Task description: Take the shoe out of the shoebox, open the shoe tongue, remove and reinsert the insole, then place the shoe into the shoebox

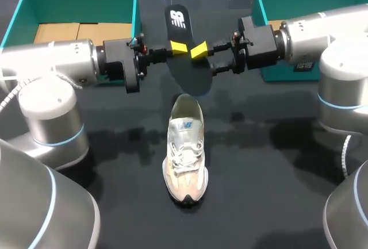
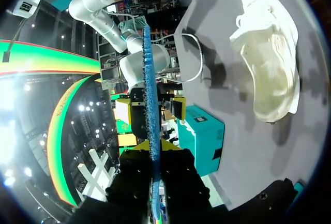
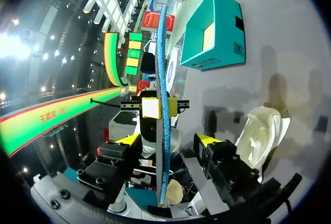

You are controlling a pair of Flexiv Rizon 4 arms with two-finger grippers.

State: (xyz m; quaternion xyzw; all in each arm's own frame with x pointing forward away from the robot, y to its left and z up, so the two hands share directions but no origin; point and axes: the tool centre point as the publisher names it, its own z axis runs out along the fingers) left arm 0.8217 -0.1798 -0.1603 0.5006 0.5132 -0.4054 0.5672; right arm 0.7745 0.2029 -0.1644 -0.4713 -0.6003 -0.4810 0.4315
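Observation:
The black insole (image 1: 183, 48) hangs in the air roughly flat above the table's far middle; its blue underside shows edge-on in both wrist views (image 2: 150, 105) (image 3: 163, 79). My left gripper (image 1: 179, 46) (image 2: 154, 149) is shut on it from the left. My right gripper (image 1: 201, 53) (image 3: 168, 140) faces it from the right, its yellow-tipped fingers straddling the insole with gaps on both sides, so it is open. The cream shoe (image 1: 186, 151) (image 2: 271, 63) (image 3: 261, 131) stands upright on the black table below the insole, toe toward the near edge.
A teal box half (image 1: 14, 19) with cardboard inside sits at the far left behind my left arm. A second teal box half (image 1: 260, 2) (image 2: 204, 136) stands far right behind my right arm. One teal box (image 3: 212, 32) shows on each side of the insole.

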